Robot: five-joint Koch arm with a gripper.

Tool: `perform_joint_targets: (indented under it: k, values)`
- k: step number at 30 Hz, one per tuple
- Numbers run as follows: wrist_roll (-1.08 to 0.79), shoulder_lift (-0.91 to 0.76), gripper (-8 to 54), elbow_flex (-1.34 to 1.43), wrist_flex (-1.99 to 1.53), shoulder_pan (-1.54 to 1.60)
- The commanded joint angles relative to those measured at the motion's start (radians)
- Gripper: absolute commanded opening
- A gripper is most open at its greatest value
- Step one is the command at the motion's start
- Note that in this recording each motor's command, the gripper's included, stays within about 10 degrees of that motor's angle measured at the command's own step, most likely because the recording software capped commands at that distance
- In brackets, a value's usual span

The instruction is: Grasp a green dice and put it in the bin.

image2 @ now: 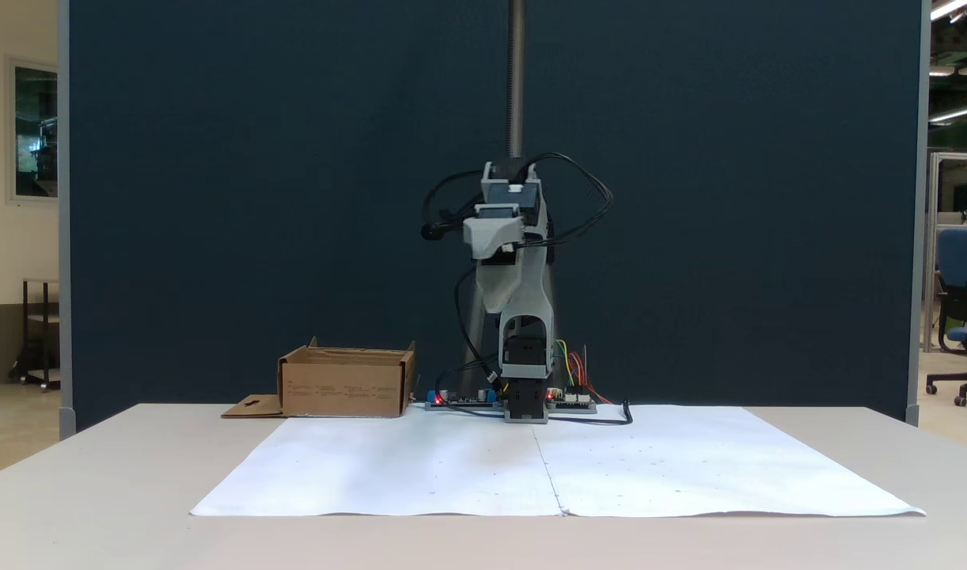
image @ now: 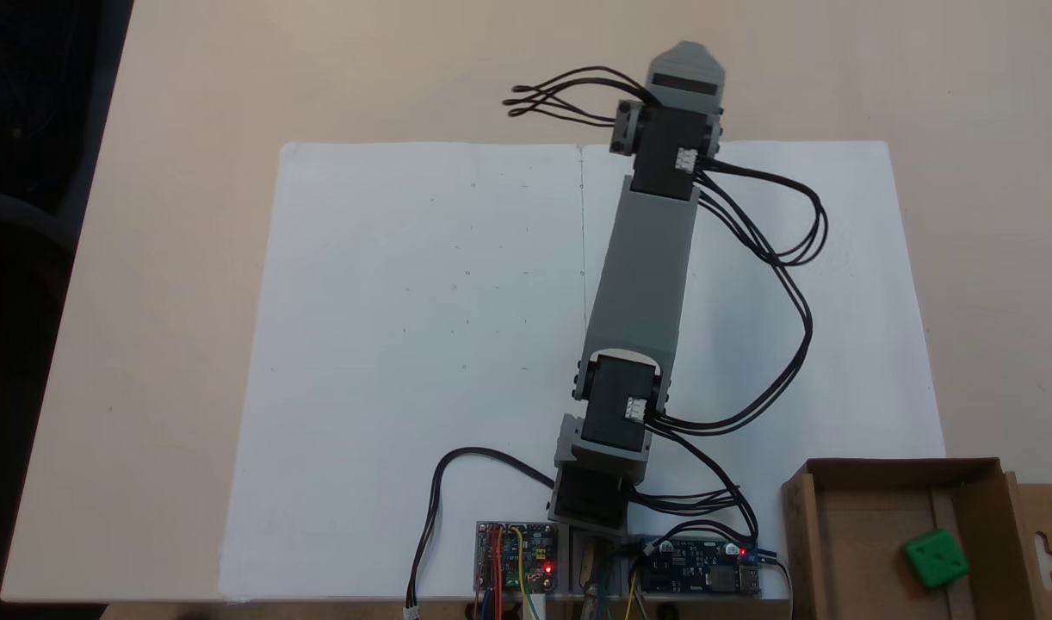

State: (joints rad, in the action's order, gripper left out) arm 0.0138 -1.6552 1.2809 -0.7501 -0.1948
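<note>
Green dice (image: 936,559): rests inside the bin (image: 888,469), at 3 o'clock from the arm's base in the top-down fixed view. We judge it light, rigid, slick; best pinched across opposite flat faces. Gripper (image: 686,56): raised at 12 o'clock; we cannot tell its opening.

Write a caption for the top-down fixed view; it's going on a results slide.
Green dice rests inside the cardboard bin while the arm stretches across the white paper.

bin (image2: 346,386): rows of small print on its side, too tiny to read
circuit boards (image: 516,555): no words that can be read
</note>
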Motion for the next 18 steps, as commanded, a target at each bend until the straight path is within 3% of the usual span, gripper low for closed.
perform_joint_targets:
  k: [1,18]
  values:
    - [0.055,-0.069,45.5,0.011,0.057,0.014]
    - [0.048,-0.431,45.5,0.623,0.583,0.213]
